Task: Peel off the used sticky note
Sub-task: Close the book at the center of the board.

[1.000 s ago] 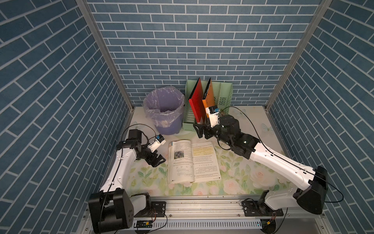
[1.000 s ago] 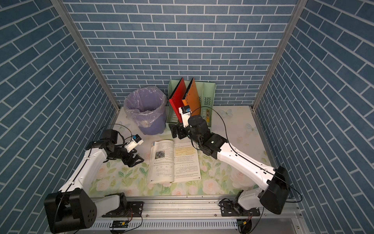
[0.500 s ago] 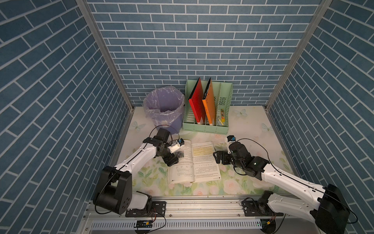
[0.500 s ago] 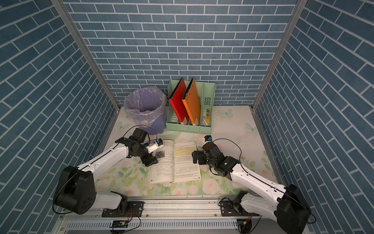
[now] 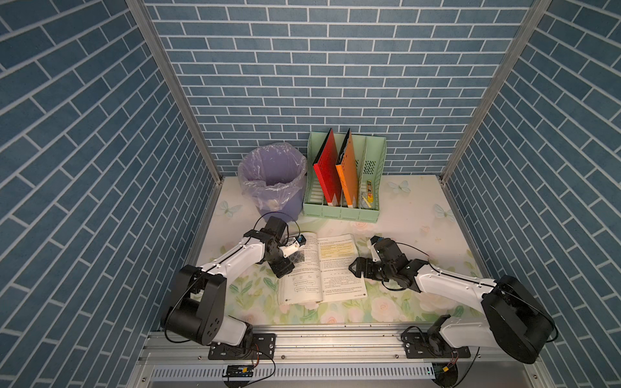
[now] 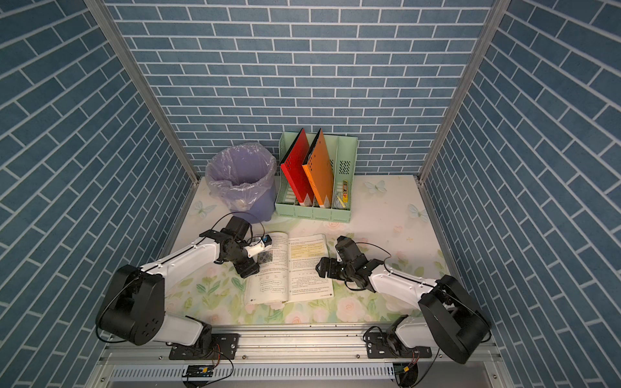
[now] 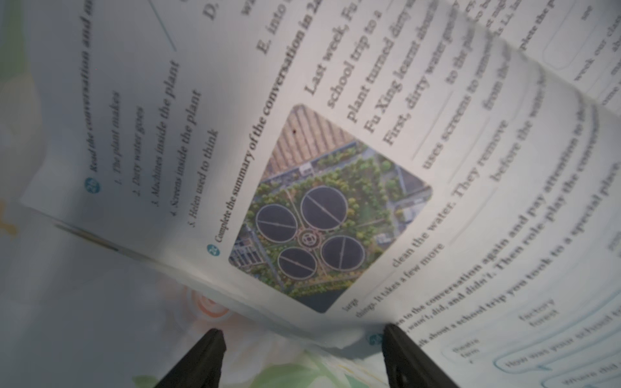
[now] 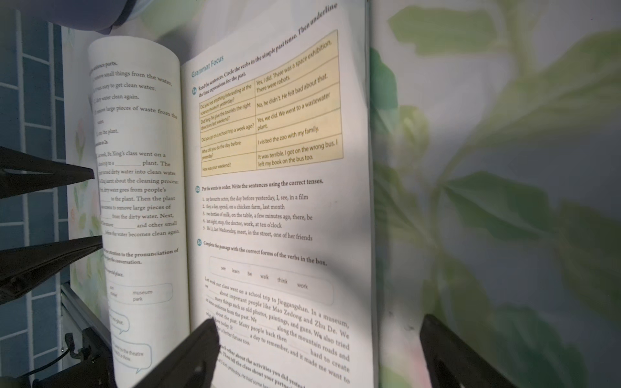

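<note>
An open textbook (image 5: 322, 272) lies flat on the floral cloth in both top views. I see no sticky note on its pages; the yellow patch (image 5: 337, 250) on the right page is a printed table (image 8: 268, 111). My left gripper (image 5: 284, 268) is open at the book's left edge. In its wrist view the left gripper (image 7: 302, 334) straddles that page edge, one finger over the page and one over the cloth. My right gripper (image 5: 356, 268) is open at the book's right edge. In its wrist view the right gripper (image 8: 317, 324) has one fingertip over the right page and one over the cloth.
A purple bin (image 5: 274, 181) with a plastic liner stands at the back left. Beside it is a green file rack (image 5: 346, 208) holding a red and an orange folder. Blue brick walls close in three sides. A metal rail (image 5: 336, 339) runs along the front.
The left arm moved down a short way to the book's left edge. The right arm came from the file rack down to the book's right edge. The left jaws narrowed a little.
</note>
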You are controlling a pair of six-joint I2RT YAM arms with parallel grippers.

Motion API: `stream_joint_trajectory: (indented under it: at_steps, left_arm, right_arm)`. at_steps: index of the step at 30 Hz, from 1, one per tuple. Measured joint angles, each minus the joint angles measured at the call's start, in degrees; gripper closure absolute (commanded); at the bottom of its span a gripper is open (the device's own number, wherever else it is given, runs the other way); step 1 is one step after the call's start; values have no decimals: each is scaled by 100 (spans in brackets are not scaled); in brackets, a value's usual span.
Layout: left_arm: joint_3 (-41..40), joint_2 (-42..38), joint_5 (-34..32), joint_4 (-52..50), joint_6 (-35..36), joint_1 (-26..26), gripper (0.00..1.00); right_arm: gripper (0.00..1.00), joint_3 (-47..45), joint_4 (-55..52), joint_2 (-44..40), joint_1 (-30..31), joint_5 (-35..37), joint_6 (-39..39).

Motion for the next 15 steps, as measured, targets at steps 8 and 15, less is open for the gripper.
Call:
stream_joint_trajectory:
  at_steps: [8,15]
  left_arm:
    - [-66,249,-240,160,4,-61,38]
    - [-72,459,-365,227,13,-96,43]
  right_arm:
    - [11,-81,769,328,0,-254,396]
    - [14,-225,1941,748,37,-737,1027]
